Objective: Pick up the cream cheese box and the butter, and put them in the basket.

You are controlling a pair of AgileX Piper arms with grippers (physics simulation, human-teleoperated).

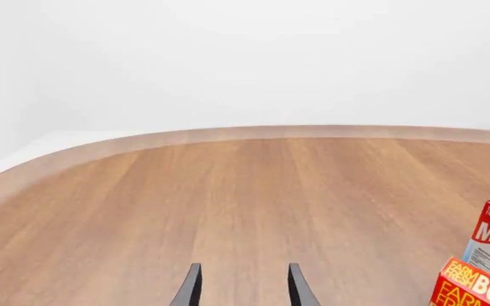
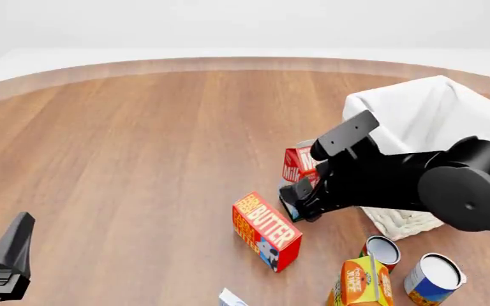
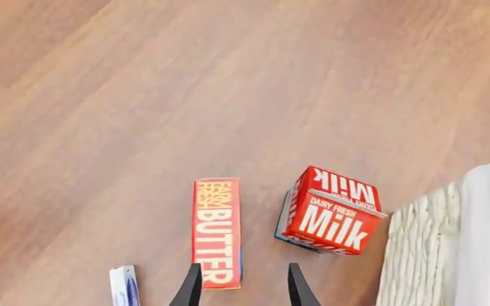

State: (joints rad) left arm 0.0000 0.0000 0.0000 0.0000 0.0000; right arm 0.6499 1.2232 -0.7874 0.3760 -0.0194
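Wood-grain counter (image 2: 126, 159) carries the wicker basket (image 2: 423, 115) at far right, with the right arm's black bulk across its near side. Right hand (image 3: 243, 287) hovers spread above the counter between the butter (image 2: 267, 231), lying flat near centre, and the upright milk carton (image 3: 330, 213). Left hand (image 1: 243, 287), also spread, sits low at near left; cream cheese box (image 3: 124, 287) lies just beside the butter.

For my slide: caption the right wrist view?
Open right tool above butter, beside milk carton and basket.
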